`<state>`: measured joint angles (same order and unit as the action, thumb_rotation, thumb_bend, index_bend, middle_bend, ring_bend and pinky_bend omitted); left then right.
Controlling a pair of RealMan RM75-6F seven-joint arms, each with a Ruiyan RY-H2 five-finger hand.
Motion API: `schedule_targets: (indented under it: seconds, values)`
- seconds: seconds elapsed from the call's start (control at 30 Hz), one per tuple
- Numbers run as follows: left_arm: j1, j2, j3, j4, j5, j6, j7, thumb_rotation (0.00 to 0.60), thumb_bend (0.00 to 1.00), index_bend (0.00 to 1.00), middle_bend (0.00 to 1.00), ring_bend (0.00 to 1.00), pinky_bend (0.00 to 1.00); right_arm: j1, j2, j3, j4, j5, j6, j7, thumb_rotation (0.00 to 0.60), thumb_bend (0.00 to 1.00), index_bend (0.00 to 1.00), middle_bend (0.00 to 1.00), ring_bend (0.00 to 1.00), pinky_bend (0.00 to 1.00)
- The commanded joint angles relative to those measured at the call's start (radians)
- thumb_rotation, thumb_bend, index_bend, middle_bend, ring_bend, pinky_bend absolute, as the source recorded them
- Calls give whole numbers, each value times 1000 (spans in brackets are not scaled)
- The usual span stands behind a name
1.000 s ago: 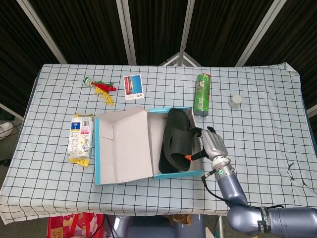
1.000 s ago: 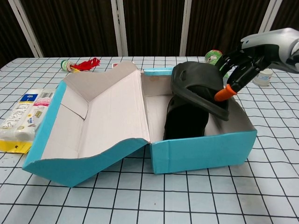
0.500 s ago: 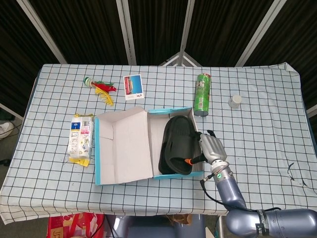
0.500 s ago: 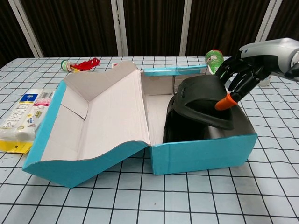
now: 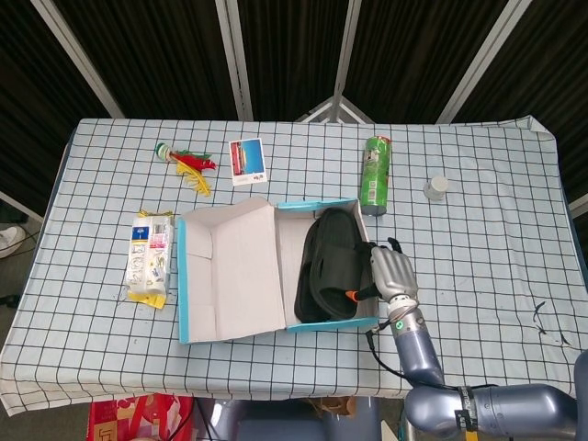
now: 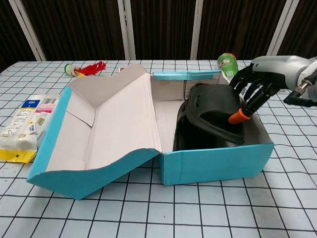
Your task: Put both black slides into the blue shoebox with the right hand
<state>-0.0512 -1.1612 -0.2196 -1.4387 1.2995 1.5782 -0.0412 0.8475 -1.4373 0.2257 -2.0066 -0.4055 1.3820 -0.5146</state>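
Chest view, right of centre: your right hand [image 6: 252,89] sits at the far right wall of the blue shoebox [image 6: 213,161], fingers spread and curved down onto the upper black slide [image 6: 215,111]; a firm grip cannot be confirmed. Both slides lie tilted inside the box's right half, lid open to the left.

1. the blue shoebox [image 6: 213,163] sits open on the table, its pale lid [image 6: 109,124] folded out flat to the left.
2. two black slides [image 6: 210,121] lie in the right half of the box, the upper one tilted, resting on the lower one and reaching above the box's rim.
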Motion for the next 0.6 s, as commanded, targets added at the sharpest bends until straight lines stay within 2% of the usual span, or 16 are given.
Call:
schedule_targets:
  seconds: [0.03,0.33,0.43,0.5,0.6]
  values:
    - [0,0,0,0,-1,0,-1,600,726,169,42,0,0,-4,-25,-11,18,-22,20,-29,600,583,596,483,282,40]
    - [1,1,0,0,-2,-1,-4,600,726,169,42,0,0,-17,-23,-15,5,-44,9,-78,600,583,573,463,268,24]
    - [0,1,0,0,-1,-2,-4,600,726,169,42,0,0,-17,-8,-14,-10,-41,-3,-93,600,483,510,360,207,2]
    - [0,1,0,0,0,-2,-4,600,726,169,41,0,0,-15,7,-15,-25,-39,-12,-112,600,354,458,292,168,0]
    - [0,0,1,-1,2,-1,-3,600,726,169,41,0,0,-10,21,-14,-47,-27,-21,-136,600,308,362,239,138,0]
